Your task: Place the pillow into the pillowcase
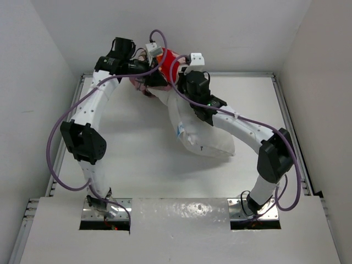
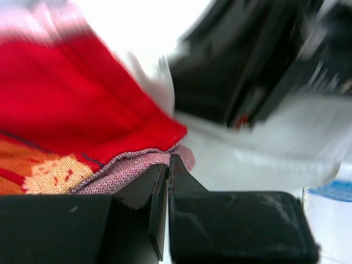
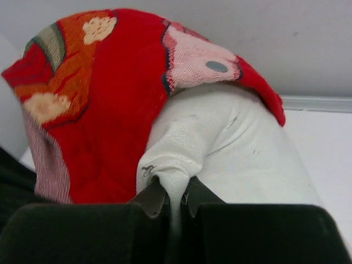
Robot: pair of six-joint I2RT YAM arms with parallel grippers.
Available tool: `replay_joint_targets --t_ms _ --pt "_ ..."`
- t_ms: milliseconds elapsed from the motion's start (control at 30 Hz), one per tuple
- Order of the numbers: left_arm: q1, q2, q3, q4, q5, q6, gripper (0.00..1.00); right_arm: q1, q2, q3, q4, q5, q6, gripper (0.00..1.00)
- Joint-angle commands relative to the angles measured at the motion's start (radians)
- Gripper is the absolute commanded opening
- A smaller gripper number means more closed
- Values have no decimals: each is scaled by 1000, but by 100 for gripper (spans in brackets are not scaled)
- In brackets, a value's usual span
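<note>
**Far end of the table (image 1: 137, 159), seen from above:** both of your arms reach to one spot near the back wall (image 1: 231, 33). There the pillow (image 1: 206, 135) stands tilted, its far end raised and its near end down at the tabletop between the arms. The red pillowcase (image 1: 168, 57) sits over the raised top corner of the pillow. The rest of the pillow is bare, with its small white-and-blue tag (image 1: 180, 131) showing on the left edge.

Your left gripper (image 2: 168, 165) is pressed together on the hem of the pillowcase. The wrist camera shows the pale woven inner side of the cloth pinched between the two black fingers, with red printed fabric rising up and to the left from the pinch. Behind it, blurred, is the dark body of your right arm (image 2: 258, 60), with white pillow below it.

Your right gripper (image 3: 173, 193) is nipping a fold of the white pillow cover, and the fabric bunches into a narrow ridge between the fingers. Just above that pinch the pillowcase drapes over the pillow's rounded top and down its left side, its edge lying against the pillow close to the fingers. How far the pillowcase reaches down the far side of the pillow cannot be told from these views.
</note>
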State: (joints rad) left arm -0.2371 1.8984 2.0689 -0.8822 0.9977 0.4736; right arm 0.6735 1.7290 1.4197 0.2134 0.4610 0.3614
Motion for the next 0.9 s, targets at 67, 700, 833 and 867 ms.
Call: replay_joint_targets --t_ms 67,700,833,867 --pt "-47 -15 247 14 127 -99 0 57 21 93 263 -246 322 0" --pt "-269 320 243 -191 -269 39 0 -256 -275 -631 281 -424 795 0" --pt "-315 332 191 -176 -280 63 38 -375 -367 -806 126 -440 757 34" --pt "-314 332 201 -167 -283 54 49 -394 -385 -823 68 -449 711 45"
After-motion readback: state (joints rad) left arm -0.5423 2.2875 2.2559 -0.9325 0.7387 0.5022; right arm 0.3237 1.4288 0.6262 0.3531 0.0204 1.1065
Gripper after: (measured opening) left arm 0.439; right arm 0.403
